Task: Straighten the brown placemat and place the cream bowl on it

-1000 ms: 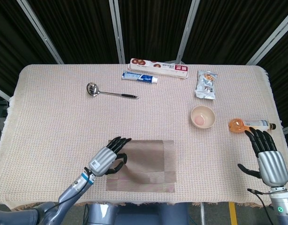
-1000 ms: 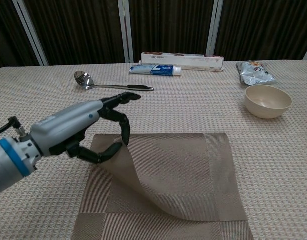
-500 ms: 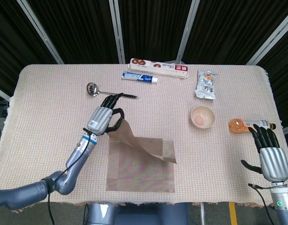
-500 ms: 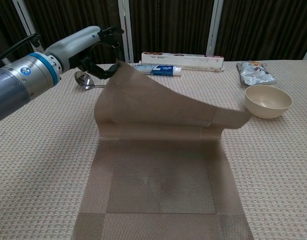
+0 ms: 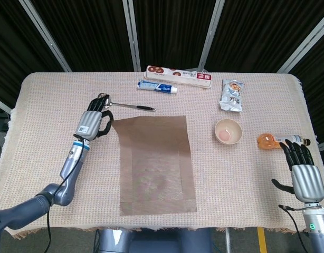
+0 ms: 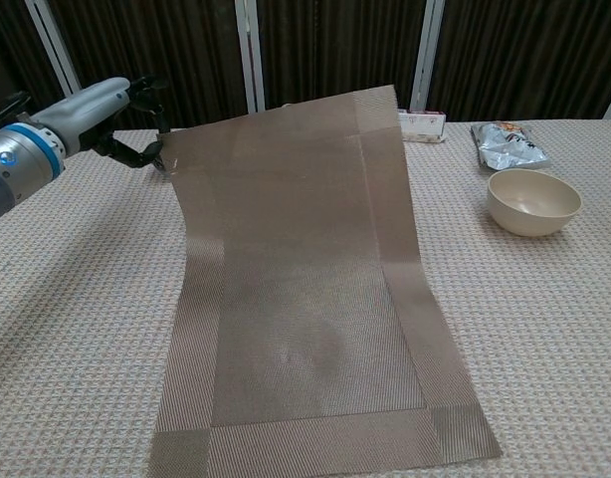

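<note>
Brown woven placemat (image 5: 155,161) is opened out to its full length, near end lying on the tablecloth (image 5: 40,116) and the far end raised off it, as the chest view makes plain, with the sheet rising in front of the items at the back. The left hand (image 5: 93,120) is pinching the mat's far left corner, fingers curled onto the edge just beside the ladle (image 5: 122,103). Over on the other side, the right hand (image 5: 303,171) waits near the table's edge with fingers spread and nothing in it, close to an orange-ended bottle (image 5: 280,140). The cream bowl (image 5: 227,131) sits upright on the cloth, off to the right of the mat and not touching it. So this looks like the straightening step, nearly there; the call now is to lower that far end flat and square, let go, then send the right hand for the bowl.
</note>
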Robot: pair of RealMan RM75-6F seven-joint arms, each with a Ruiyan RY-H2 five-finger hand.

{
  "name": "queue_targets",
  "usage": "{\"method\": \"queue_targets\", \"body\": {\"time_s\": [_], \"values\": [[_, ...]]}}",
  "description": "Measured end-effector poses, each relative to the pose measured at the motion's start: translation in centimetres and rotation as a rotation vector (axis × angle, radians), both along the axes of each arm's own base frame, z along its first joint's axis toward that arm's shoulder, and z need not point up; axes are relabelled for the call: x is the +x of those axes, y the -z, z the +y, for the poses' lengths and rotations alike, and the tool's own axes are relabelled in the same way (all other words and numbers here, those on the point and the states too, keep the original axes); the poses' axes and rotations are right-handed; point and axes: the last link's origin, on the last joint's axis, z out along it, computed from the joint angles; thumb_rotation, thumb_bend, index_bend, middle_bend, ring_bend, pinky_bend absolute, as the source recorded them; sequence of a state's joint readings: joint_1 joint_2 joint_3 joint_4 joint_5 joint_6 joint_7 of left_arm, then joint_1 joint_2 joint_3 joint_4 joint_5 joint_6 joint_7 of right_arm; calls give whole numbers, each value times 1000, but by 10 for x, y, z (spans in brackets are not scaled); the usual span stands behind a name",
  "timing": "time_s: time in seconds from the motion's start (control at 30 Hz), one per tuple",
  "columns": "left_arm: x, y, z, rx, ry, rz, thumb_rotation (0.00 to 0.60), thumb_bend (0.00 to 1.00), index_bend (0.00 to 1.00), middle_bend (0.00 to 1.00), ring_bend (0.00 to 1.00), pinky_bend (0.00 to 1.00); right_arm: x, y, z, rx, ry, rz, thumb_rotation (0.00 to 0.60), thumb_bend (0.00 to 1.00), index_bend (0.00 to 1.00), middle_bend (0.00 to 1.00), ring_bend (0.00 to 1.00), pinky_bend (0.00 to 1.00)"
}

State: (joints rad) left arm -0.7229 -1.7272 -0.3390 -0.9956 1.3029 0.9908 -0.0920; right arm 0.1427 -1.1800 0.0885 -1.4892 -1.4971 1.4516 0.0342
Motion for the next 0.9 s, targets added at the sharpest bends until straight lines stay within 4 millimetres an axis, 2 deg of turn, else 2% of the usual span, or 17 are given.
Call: {"method": "queue_targets", "body": {"time_s": [0.07,0.13,0.17,0.2,0.27,0.3,0.37,0.53,0.67,0.9], "values": [[-10,-2,-1,8,-14,-1,600,494,664,0,0,0,0,0,0,2,1,1,600,0,0,0,0,0],[-15,-4,-1,17,-23,4,600,487,609,0,0,0,0,0,0,3,1,3,600,0,0,0,0,0],[-18,-6,-2,22,-28,5,600,448,474,0,0,0,0,1,0,4,2,2,600,0,0,0,0,0],[-20,-6,-2,25,-31,5,600,367,315,0,0,0,0,1,1,5,2,1,600,0,0,0,0,0],[-24,-8,-2,25,-34,16,600,156,69,0,0,0,1,1,1,7,0,1,600,0,0,0,0,0],[-26,-9,-2,23,-34,25,600,47,3,0,0,0,1,1,1,8,-1,2,600,0,0,0,0,0],[-30,-12,-3,20,-35,43,600,0,0,0,0,0,2,2,2,14,-5,3,600,0,0,0,0,0],[-37,-21,-12,25,-15,92,600,0,0,0,0,0,6,9,4,47,-25,7,600,0,0,0,0,0],[-47,-37,-28,56,-3,145,600,0,0,0,0,0,15,19,4,104,-74,31,600,0,0,0,0,0],[-55,-75,-74,99,-32,229,600,0,0,0,0,0,37,49,-5,293,-201,94,600,0,0,0,0,0]]}}
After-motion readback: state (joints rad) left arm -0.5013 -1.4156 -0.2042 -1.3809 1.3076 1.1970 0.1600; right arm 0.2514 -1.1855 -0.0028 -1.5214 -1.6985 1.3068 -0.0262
